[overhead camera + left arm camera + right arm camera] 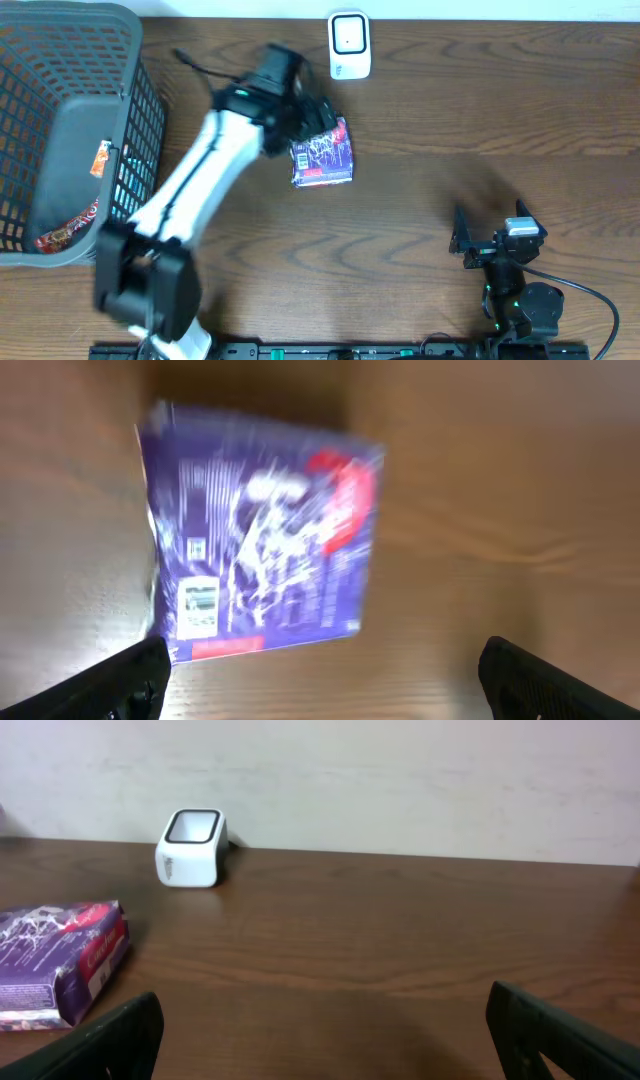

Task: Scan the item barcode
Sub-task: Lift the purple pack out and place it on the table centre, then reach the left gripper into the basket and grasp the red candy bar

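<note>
The item is a purple box lying flat on the wooden table, with a white barcode label facing up near one corner. My left gripper hovers well above its far-left edge. In the left wrist view the box is blurred, and the left gripper stands open, its fingers wide apart and holding nothing. The white scanner stands at the table's back edge. My right gripper rests at the front right, open and holding nothing. The right wrist view shows the scanner and the box off to the left.
A dark grey mesh basket fills the left side, with several snack packets in it. A pale wall runs behind the table. Bare wood lies between the box and my right arm.
</note>
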`<state>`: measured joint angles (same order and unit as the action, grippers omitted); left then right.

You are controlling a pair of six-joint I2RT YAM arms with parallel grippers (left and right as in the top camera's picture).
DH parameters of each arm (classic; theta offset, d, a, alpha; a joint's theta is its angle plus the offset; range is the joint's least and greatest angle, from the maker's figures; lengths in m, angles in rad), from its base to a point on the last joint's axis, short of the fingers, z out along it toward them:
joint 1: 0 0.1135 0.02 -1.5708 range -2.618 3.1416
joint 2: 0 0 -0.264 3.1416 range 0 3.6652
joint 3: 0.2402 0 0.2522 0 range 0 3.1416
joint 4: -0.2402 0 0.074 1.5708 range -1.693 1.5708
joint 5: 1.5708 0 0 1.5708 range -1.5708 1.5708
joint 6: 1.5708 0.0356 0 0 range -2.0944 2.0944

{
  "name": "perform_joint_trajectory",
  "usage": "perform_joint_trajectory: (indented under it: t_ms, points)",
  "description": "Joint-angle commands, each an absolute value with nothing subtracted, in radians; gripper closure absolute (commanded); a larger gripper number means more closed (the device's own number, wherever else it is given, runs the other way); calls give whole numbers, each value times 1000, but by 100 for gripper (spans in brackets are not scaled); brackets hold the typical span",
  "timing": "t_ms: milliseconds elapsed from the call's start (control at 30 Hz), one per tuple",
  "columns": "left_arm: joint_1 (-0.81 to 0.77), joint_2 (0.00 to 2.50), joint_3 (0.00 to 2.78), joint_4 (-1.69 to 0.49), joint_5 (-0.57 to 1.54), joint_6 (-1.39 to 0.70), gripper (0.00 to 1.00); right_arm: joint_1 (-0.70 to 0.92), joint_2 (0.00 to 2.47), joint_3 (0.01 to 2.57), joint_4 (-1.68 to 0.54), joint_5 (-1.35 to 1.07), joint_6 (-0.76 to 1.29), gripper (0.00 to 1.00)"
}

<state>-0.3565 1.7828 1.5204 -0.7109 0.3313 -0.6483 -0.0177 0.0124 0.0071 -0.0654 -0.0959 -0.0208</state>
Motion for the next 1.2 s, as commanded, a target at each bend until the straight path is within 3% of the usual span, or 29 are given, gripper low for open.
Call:
perform_joint_trajectory:
  t_ms: [0,133,300,433,567,767,1167]
  points:
    - [-257,1604,1634,-691,376,-520,2,-25,7,6,-70,-91,-31,1]
    - [-108,1470,1686,-688,203,-409,2,-25,7,6,-70,-91,-31,1]
    - [191,1355,1691,-698,11,-376,2,-25,7,6,-70,-91,-31,1]
    - [442,1369,1686,-775,2,-324,2,-25,7,6,-70,-91,-31,1]
    - [586,1460,1656,-870,2,-311,1,-25,7,6,-70,-91,-31,1]
    - [639,1677,1639,-1002,1,-366,2,-25,7,6,-70,-91,-31,1]
    - [638,1919,1638,-1162,-143,-869,2,-25,7,6,-70,-91,-31,1]
